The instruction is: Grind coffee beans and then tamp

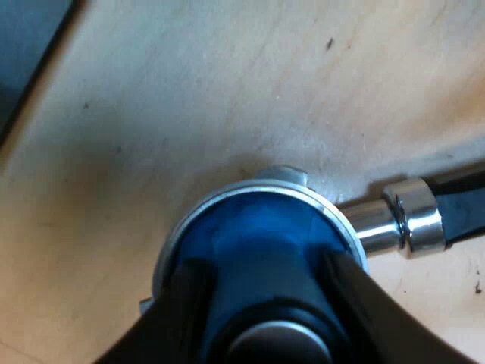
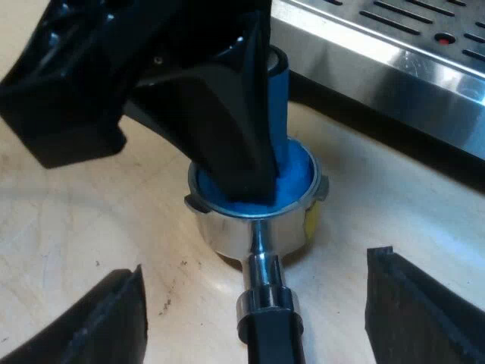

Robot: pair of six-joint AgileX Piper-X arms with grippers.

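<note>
Tamping step, I'd say: left gripper [image 1: 265, 267] clamps the blue tamper [image 1: 258, 227] into the holder [image 2: 227, 233]; right gripper [image 2: 258, 262], jaws open astride the six-o'clock handle [image 2: 271, 330], should steady it.

The tamper [image 2: 294, 180] looks like matt blue plastic. The holder [image 2: 227, 235] is glossy polished metal, its handle [image 2: 270, 334] matt black. The desk [image 2: 409, 212] is pale, lightly scuffed wood. The espresso machine [image 2: 394, 72] is brushed metal.

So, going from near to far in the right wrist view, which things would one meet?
right gripper, open → dark handle → metal holder with the blue tamper standing in it → espresso machine
</note>
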